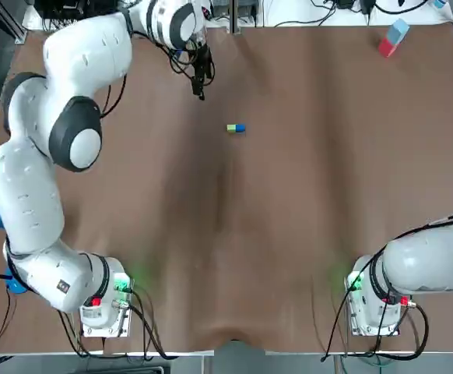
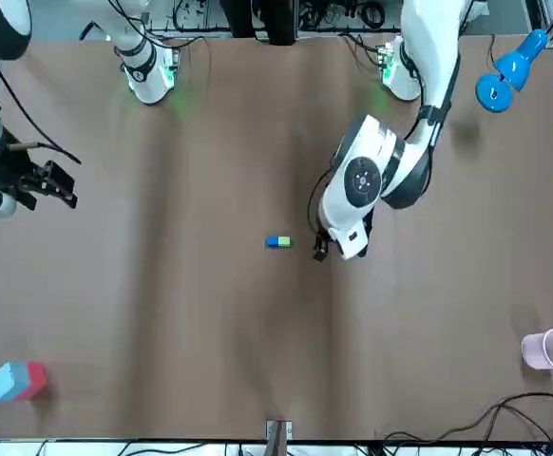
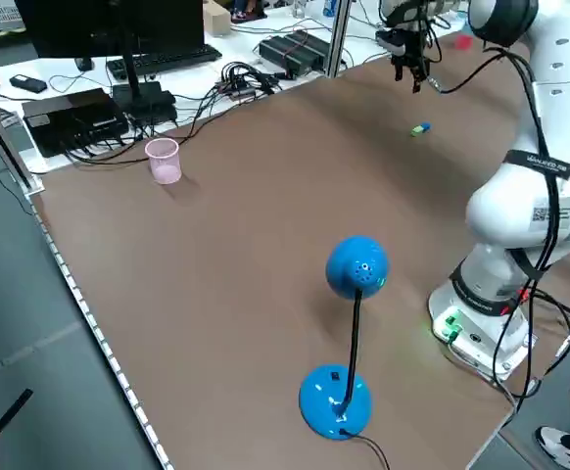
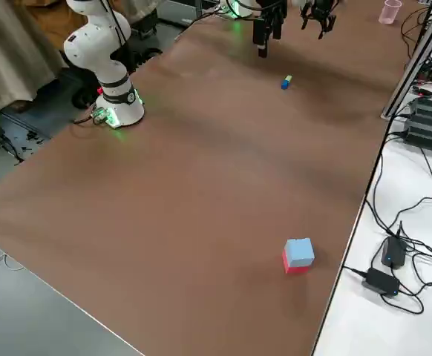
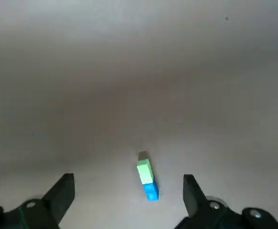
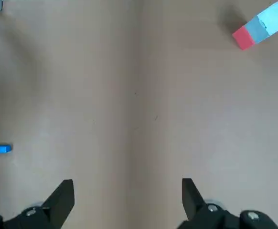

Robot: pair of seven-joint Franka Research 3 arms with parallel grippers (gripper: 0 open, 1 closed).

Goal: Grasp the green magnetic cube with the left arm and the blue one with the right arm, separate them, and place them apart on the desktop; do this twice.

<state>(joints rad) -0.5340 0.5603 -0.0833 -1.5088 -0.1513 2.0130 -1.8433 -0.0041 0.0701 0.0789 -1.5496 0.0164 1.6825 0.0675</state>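
Tabletop (image 1: 289, 234): matt brown, cloth-like, soft creases. Green cube (image 5: 144, 169) and blue cube (image 5: 151, 191), just ahead of left tool (image 5: 128, 181): smooth plastic, slight sheen. Tool fingers (image 5: 62, 193) matt black. Left arm shell (image 1: 79, 54): glossy white plastic. Pink cup (image 2: 548, 350), well away from left tool: translucent plastic. Blue lamp (image 3: 356, 266): glossy.

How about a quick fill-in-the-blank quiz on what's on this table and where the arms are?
1. The green cube is stuck end to end with a cube whose colour is ____.
2. The end effector hovering nearest that pair belongs to the ____ arm.
3. Both it and the right end effector have their fingers ____.
4. The lone cup is ____ in colour.
Missing words: blue, left, open, pink.
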